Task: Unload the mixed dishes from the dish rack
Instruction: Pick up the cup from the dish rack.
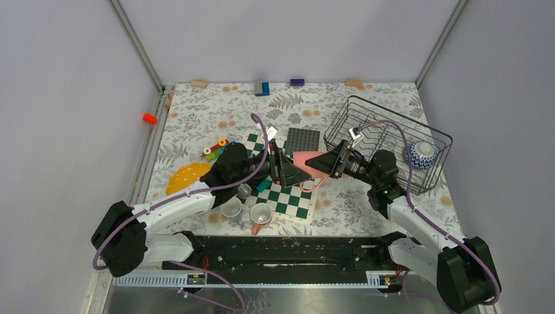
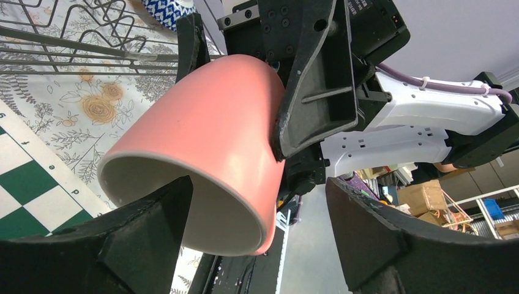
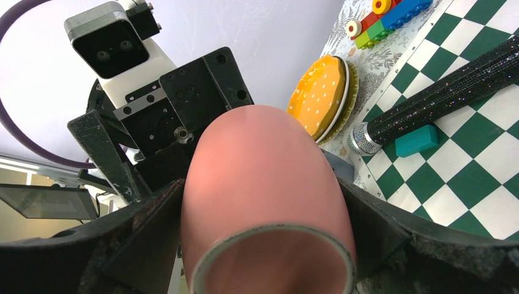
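**Your right claw (image 3: 263, 205) holds a smooth pink mug (image 2: 208, 141) above the green-and-white chessboard (image 1: 288, 197).**
Its black fingers (image 3: 141, 226) clamp the mug's rounded wall. Your left claw (image 2: 257, 211) stands wide, astride the pale-lined rim, with one jaw clear of it. The black wire dish rack (image 1: 399, 116), at right, holds a blue-and-white patterned bowl (image 1: 421, 155). A glossy yellow plate (image 1: 186, 176) and a grey mug (image 1: 231, 208) rest on the floral table (image 1: 209, 108).

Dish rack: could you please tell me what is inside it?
Inside the dish rack one patterned bowl sits at its right end; the prongs look bare. The right arm covers its near left corner, so that part is hidden.
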Robot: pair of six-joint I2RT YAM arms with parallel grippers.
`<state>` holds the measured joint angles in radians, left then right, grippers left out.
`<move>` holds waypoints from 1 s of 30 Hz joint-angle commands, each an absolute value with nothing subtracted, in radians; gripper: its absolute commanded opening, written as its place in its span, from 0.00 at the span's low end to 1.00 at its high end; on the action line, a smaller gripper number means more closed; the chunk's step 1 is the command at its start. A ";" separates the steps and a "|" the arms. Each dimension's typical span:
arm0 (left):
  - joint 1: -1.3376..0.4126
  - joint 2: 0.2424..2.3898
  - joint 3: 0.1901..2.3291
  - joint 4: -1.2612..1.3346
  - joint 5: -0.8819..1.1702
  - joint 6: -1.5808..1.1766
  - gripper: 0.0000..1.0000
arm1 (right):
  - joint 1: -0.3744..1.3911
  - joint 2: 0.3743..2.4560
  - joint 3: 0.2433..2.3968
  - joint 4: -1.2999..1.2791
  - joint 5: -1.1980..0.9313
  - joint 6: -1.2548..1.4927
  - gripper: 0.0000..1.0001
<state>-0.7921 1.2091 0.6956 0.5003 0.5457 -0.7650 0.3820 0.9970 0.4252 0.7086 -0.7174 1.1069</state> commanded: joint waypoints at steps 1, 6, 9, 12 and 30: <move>-0.806 1.223 0.752 0.515 0.536 -0.735 0.76 | 0.401 0.957 0.486 0.820 -0.711 1.108 0.09; -0.818 1.239 0.765 0.515 0.542 -0.736 0.44 | 0.408 0.952 0.479 0.833 -0.705 1.116 0.10; -0.824 1.248 0.771 0.519 0.554 -0.742 0.25 | 0.410 0.949 0.477 0.834 -0.703 1.115 0.10; -0.827 1.249 0.772 0.532 0.565 -0.749 0.03 | 0.411 0.947 0.475 0.831 -0.697 1.115 0.12; -0.831 1.073 0.736 0.319 0.401 -0.627 0.00 | 0.411 0.715 0.504 0.395 -0.438 0.880 1.00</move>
